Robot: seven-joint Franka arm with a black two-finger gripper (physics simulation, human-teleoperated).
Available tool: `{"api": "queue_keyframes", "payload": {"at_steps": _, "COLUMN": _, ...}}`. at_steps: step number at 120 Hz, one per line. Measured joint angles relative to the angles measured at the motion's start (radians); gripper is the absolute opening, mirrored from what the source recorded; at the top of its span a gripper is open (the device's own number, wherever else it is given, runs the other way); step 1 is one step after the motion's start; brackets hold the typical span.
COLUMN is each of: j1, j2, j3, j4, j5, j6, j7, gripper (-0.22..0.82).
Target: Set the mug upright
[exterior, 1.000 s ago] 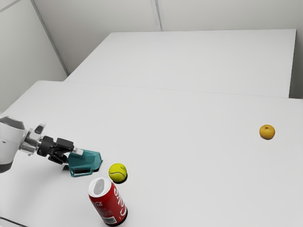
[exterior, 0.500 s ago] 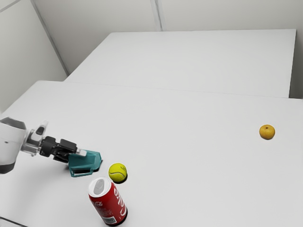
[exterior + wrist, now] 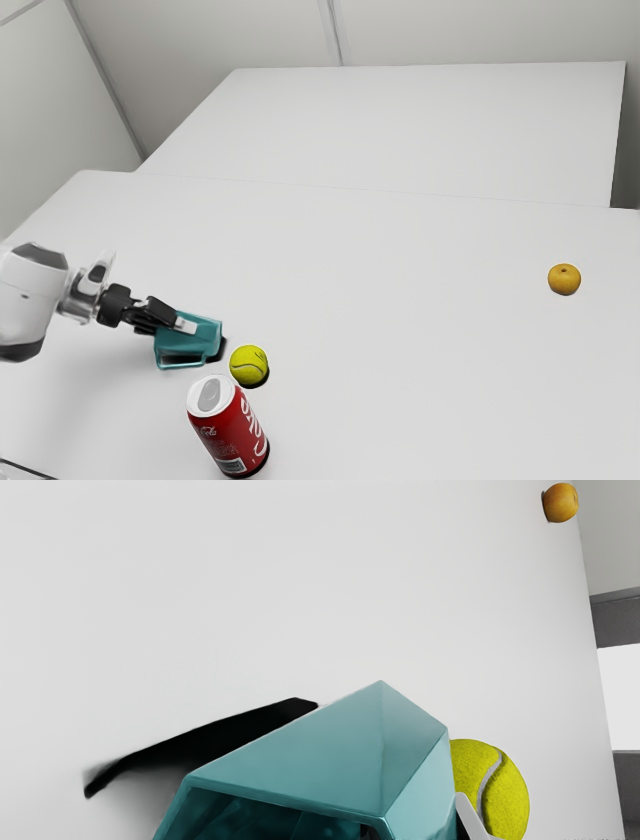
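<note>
Exterior view: your fingers [image 3: 187, 326] grasp mug [image 3: 205, 336] by its wall. Mug on its side, exterior view's left, handle on side nearer red can [image 3: 228, 430]. Tennis ball [image 3: 249, 366] just beside mug, can near ball, both on white surface [image 3: 400, 300]. Orange fruit [image 3: 564, 279] well apart, exterior view's right. Wrist view: mug mouth toward your hand, one finger outside wall, dark shadow alongside.

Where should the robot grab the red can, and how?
Probably best by the upper sides of the red can, coming straight down from above. It stands upright with round sides, so two fingers could squeeze from opposite sides. They should line up to miss the tennis ball close by.
</note>
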Motion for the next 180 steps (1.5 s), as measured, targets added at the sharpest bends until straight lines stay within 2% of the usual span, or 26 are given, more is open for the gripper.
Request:
{"api": "queue_keyframes", "payload": {"at_steps": 14, "j1": -0.003, "j2": -0.064, "j3": -0.008, "j4": 0.0, "j5": 0.015, "j6": 0.031, "j7": 0.006, "gripper": -0.12}}
{"api": "queue_keyframes", "payload": {"at_steps": 30, "j1": -0.016, "j2": -0.153, "j3": -0.014, "j4": 0.019, "j5": 0.106, "j6": 0.077, "j7": -0.01, "gripper": -0.14}}
{"api": "queue_keyframes", "payload": {"at_steps": 52, "j1": -0.065, "j2": -0.17, "j3": -0.057, "j4": 0.101, "j5": 0.252, "j6": 0.132, "j7": -0.065, "gripper": -0.15}}
{"api": "queue_keyframes", "payload": {"at_steps": 64, "j1": -0.076, "j2": -0.137, "j3": -0.1, "j4": 0.167, "j5": 0.341, "j6": 0.151, "j7": -0.102, "gripper": -0.15}}
{"api": "queue_keyframes", "payload": {"at_steps": 93, "j1": -0.057, "j2": 0.037, "j3": -0.317, "j4": 0.385, "j5": 0.556, "j6": 0.174, "j7": -0.188, "gripper": -0.17}}
{"api": "queue_keyframes", "payload": {"at_steps": 103, "j1": -0.067, "j2": 0.067, "j3": -0.357, "j4": 0.411, "j5": 0.636, "j6": 0.179, "j7": -0.217, "gripper": -0.17}}
{"api": "queue_keyframes", "payload": {"at_steps": 134, "j1": -0.039, "j2": 0.095, "j3": -0.412, "j4": 0.426, "j5": 0.84, "j6": 0.212, "j7": -0.306, "gripper": -0.18}}
{"api": "queue_keyframes", "payload": {"at_steps": 180, "j1": -0.038, "j2": 0.125, "j3": -0.454, "j4": 0.416, "j5": 0.911, "j6": 0.277, "j7": -0.414, "gripper": -0.18}}
